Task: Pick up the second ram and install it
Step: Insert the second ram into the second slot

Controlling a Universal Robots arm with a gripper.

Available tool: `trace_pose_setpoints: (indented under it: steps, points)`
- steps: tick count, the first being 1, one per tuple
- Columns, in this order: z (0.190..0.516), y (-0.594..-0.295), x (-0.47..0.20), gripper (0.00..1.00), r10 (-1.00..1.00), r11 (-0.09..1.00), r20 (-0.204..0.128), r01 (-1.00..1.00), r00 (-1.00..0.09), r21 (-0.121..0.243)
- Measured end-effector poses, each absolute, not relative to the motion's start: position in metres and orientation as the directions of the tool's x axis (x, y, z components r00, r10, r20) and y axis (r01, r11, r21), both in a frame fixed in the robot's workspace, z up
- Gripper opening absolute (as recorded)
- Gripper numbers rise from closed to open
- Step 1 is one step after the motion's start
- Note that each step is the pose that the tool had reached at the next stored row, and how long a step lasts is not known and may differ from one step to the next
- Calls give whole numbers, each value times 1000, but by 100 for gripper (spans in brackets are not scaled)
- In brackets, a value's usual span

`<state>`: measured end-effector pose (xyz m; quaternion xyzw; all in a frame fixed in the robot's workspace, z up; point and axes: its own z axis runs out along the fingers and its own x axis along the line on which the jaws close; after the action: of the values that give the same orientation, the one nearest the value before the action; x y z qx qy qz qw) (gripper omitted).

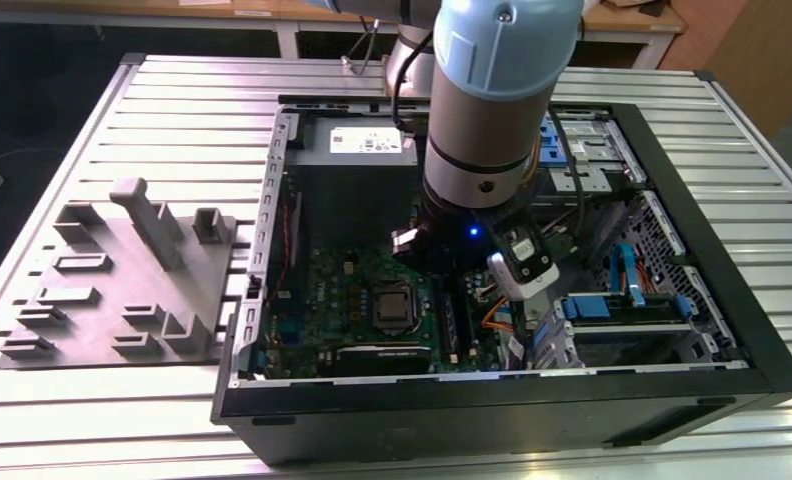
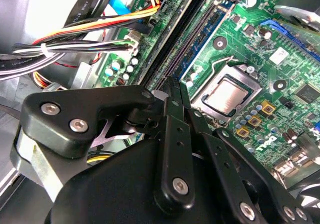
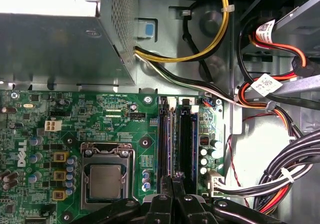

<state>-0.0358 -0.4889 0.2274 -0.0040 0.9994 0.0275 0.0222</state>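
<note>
Black pincer (image 3: 173, 177), fingers together, tips at long black memory slots (image 3: 167, 134) on green motherboard (image 3: 100, 115); exterior view adds the open black computer case (image 1: 503, 415) holding it, on ribbed metal desk (image 1: 169, 100).

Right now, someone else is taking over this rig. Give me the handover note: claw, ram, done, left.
Claw: fingers drawn together, down inside the open case, with the tips at the long black slots of the green board, beside the processor socket. Contact cannot be told.
Second ram: I cannot tell whether it is pinched between the tips or sitting in a slot.
Done: the arm is at the board, away from the grey fixture on the exterior view's left.
Left: seating is not confirmed.
</note>
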Motion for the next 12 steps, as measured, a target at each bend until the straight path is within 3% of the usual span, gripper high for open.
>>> trace_pose_setpoints:
  steps: [12]
  points:
    - [226,-489,-36,11,17,998,-45,15,-999,55]
